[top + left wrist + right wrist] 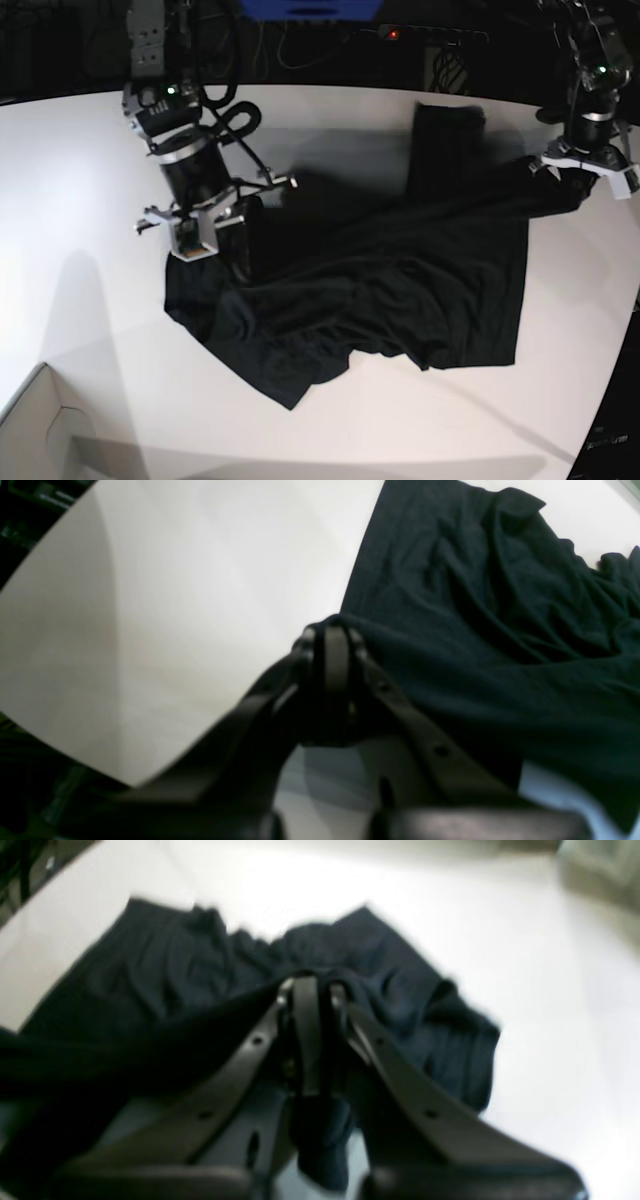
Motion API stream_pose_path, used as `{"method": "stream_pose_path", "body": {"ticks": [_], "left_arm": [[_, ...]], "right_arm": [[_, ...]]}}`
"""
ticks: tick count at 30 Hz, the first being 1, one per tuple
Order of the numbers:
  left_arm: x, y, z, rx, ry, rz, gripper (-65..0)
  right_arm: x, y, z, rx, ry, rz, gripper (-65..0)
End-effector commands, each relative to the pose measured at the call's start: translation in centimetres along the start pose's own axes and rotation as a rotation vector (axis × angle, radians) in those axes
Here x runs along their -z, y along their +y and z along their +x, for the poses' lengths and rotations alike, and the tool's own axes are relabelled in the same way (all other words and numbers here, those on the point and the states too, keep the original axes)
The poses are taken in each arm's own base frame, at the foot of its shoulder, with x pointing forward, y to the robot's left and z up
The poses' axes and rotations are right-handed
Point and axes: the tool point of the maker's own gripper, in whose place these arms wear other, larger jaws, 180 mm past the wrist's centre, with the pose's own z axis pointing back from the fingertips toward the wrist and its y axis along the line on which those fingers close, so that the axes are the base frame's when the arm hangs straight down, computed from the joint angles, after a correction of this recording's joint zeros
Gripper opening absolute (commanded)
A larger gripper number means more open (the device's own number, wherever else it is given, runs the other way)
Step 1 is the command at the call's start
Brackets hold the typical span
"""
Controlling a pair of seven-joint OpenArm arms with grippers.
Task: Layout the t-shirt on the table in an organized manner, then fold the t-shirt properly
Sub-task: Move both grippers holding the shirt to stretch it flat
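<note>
- Black, thin fabric of the t-shirt (400, 290) spread over the middle and right of the white table (80, 200), bunched and wrinkled rather than flat; lower hem toward the near side, one sleeve-like flap (440, 145) lying toward the far edge.
- Left end effector (332, 630) clamped on a corner of the t-shirt (500, 630), jaws together with cloth pinched between them; at far right in the base view (585, 165), raised off the table so the fabric runs taut from it down to the heap.
- Right end effector (310, 982) likewise closed on the t-shirt (390, 970), a fold of cloth hanging down between the jaws in the right wrist view; at the left of the heap in the base view (210, 225), raised well over the table.
- Judged purpose of the two grips: opposite edges held so the garment can be pulled apart and stretched flat, hence the tight ridge of cloth between the two arms.
- Still in the layout stage by the look of it: body creased, near-left portion (270, 360) crumpled into a point, no fold made yet.
- Likely need next: wider separation of the arms and a gentle drag to smooth the wrinkles; risk of thin fabric slipping from a pinch or folding under itself.
- Pale cardboard box corner (40, 430) at near left, well apart from the cloth.
</note>
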Motion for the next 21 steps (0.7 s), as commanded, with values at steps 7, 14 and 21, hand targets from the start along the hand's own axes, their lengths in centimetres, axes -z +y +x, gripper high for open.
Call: {"method": "stream_pose_path", "body": {"ticks": [7,14,21], "left_arm": [[0.7,-0.9,5.3,-0.022,-0.161,-0.012,-64.5],[1.7,-4.1,5.4,-0.024,-0.161,-0.091,-64.5],[3.2,-4.4,2.6,0.026,-0.038,-0.077,-64.5]], "right_arm": [[1.2,-1.8,4.2,-0.025,-0.131,-0.038,-65.0],[4.6,-6.0,4.6,-0.035,-0.095,-0.124,-65.0],[8.4,-7.0,0.9,-0.001,0.032,-0.118,-65.0]]}}
